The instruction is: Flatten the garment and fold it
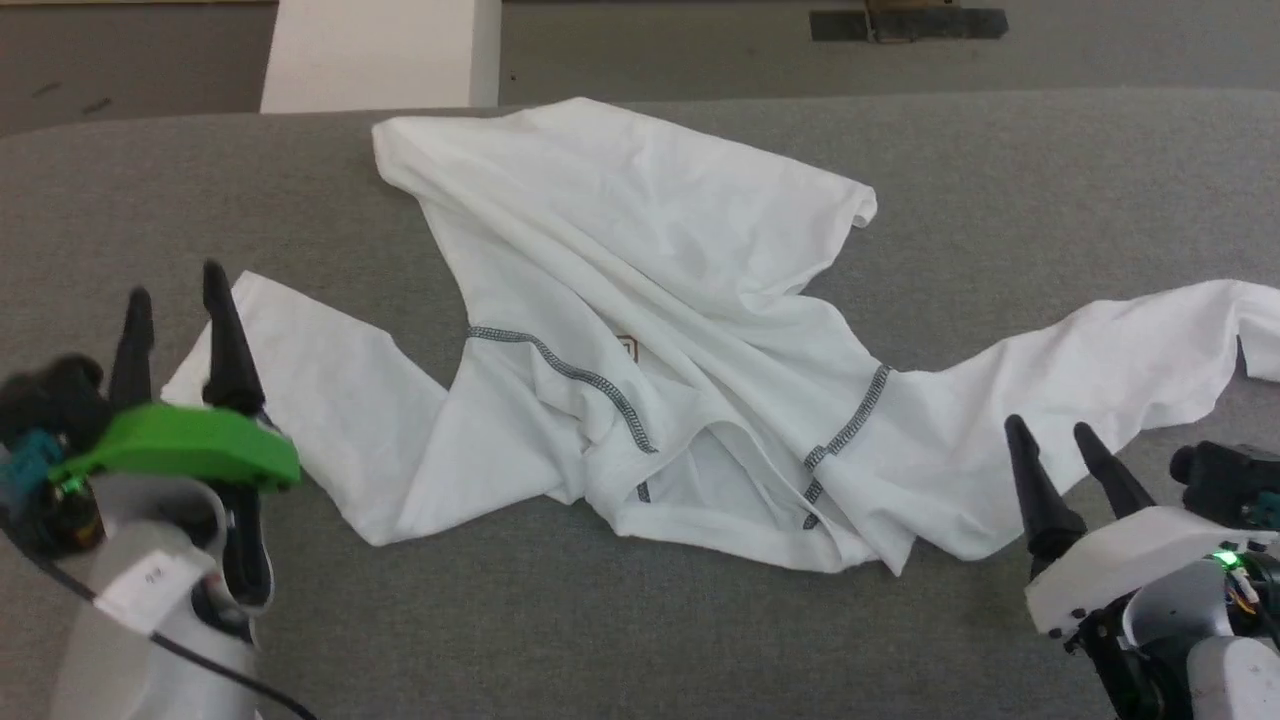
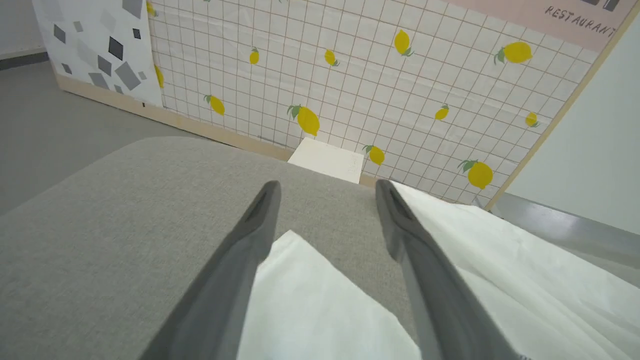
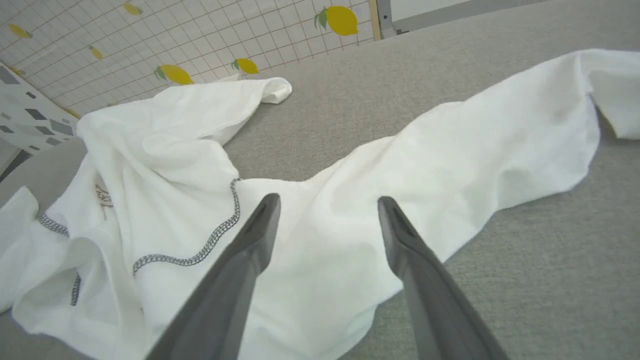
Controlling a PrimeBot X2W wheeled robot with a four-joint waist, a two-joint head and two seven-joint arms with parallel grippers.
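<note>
The garment (image 1: 640, 330), a white long-sleeved shirt with grey zigzag seams, lies crumpled on the grey padded table (image 1: 1000, 180). One sleeve runs to the left, the other to the far right edge. My left gripper (image 1: 175, 290) is open above the end of the left sleeve, whose cuff corner (image 2: 300, 295) lies between the fingers, not pinched. My right gripper (image 1: 1050, 430) is open at the lower right, just in front of the right sleeve (image 3: 450, 160), holding nothing. A small brown-outlined patch (image 1: 627, 349) peeks from the folds.
A white box (image 1: 385, 52) stands beyond the table's far edge, with grey floor behind. A wall with lemon-print grid paper (image 2: 350, 75) rises past it. Bare grey table surface (image 1: 600, 640) stretches in front of the garment.
</note>
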